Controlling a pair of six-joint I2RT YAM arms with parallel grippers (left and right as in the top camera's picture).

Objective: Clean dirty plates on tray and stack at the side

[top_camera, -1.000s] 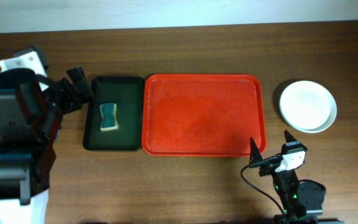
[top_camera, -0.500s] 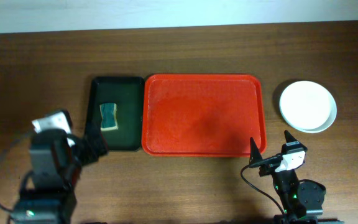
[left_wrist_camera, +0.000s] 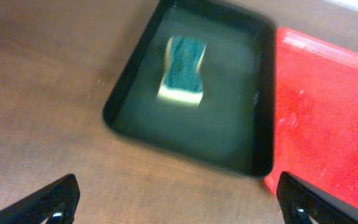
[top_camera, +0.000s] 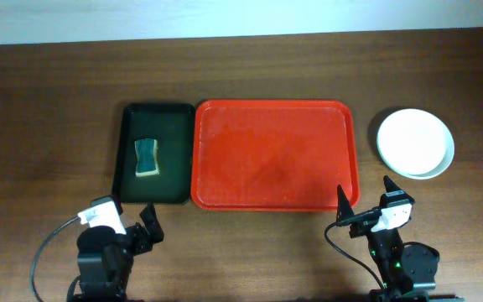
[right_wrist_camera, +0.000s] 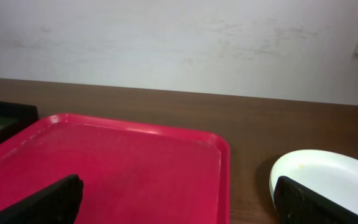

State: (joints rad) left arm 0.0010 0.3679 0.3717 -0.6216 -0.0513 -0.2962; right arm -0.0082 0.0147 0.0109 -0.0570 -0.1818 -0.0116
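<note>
Red plastic, raised rim: the tray [top_camera: 275, 155], flat at mid-table [top_camera: 57, 101], its left edge just beside a smaller black tray [top_camera: 170, 151].

Seen whole only from overhead: the plates [top_camera: 415, 143], stacked on the wood well right of the tray, white on top with a second rim showing beneath.

Seen best from the left wrist: the pale lower layer of the green-topped sponge [top_camera: 146, 157] lying in the black tray.

Seen best from the right wrist: a pale wall [right_wrist_camera: 166, 43] rising behind the table, and the top plate at a slant.

Counted: one red tray, one black tray, one sponge, two grippers; two plate rims told apart, more impossible to tell.

Left gripper [left_wrist_camera: 179, 208]: fingers spread wide, near the black tray's front edge. Right gripper [right_wrist_camera: 179, 202]: fingers spread wide, near the tray's front right corner.
</note>
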